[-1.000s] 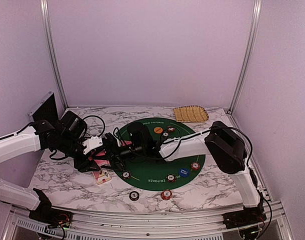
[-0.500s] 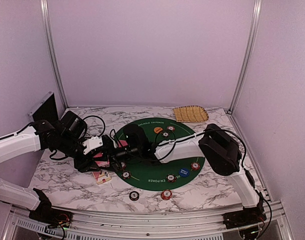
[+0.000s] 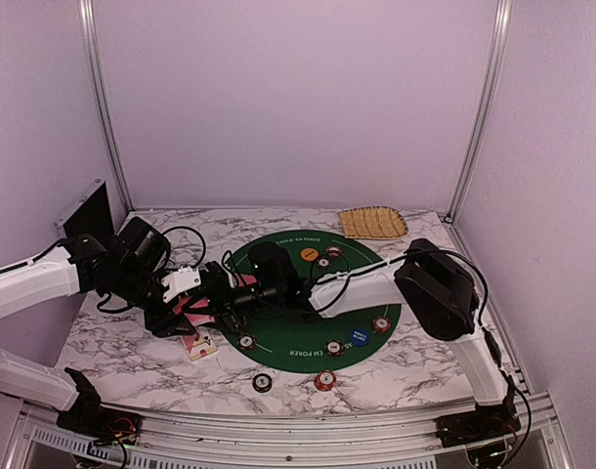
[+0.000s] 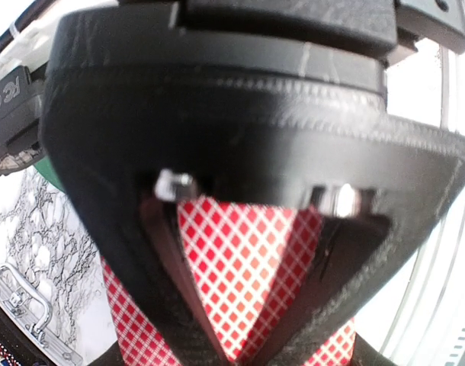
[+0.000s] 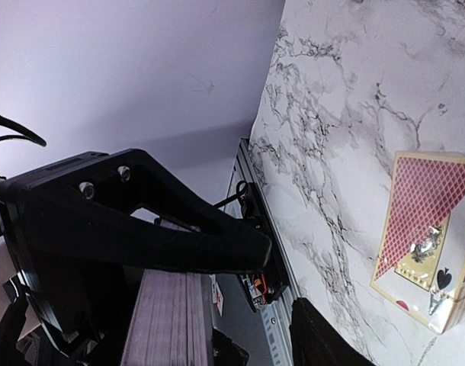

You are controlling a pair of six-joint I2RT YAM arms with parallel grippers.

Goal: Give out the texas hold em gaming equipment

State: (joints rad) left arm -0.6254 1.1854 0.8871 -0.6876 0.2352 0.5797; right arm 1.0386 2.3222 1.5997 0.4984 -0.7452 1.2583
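Red diamond-backed playing cards make up a deck clamped between the fingers of the left gripper. The deck is held above the marble worktop, toward its left edge and just off the left rim of the green felt mat.

From the right wrist, the deck's stacked edges show between the jaws of the right gripper, which stand apart. The stack lies close under one finger, with a gap to the other. Whether that finger touches the cards cannot be told.

Just nearward of the deck, a clear card case lies flat on the marble.

On the mat's near half sit three red-and-white chips and a blue button. An orange button and two more chips lie near its far rim. Off the mat, close to the worktop's near edge, rest a dark chip and a red chip.

The right arm spans the mat's middle. Bare marble runs along the left edge, the near-left corner, and between mat and right edge. A tan woven tray sits at the far edge, toward the far-right corner, well apart from both grippers.
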